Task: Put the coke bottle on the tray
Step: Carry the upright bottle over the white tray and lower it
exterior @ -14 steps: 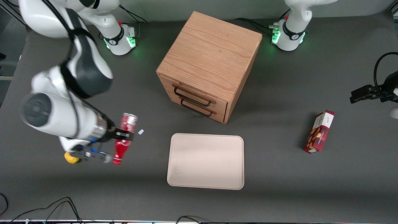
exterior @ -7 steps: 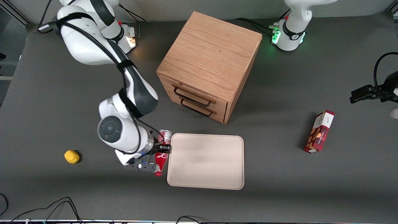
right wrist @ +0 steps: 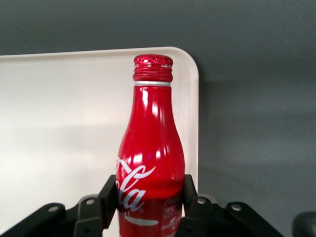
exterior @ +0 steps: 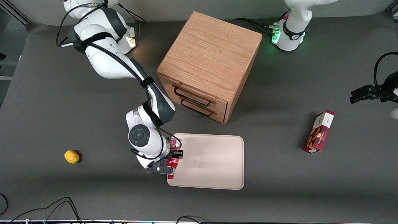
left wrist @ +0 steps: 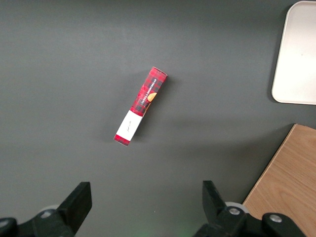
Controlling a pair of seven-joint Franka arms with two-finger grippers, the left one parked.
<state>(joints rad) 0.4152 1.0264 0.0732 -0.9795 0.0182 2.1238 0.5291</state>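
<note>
Robotics lab: bench-mounted arm bases (exterior: pixel 287 34), trailing cables (exterior: pixel 46 208).

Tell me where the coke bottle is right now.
The coke bottle is clamped in the gripper, lying sideways over the tray edge nearest the working arm's end, not yet released.

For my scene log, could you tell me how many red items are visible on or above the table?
2. The coke bottle is gripped by the gripper over the tray edge nearest the working arm. The red snack box lies toward the parked arm's end. None seems hidden.
</note>
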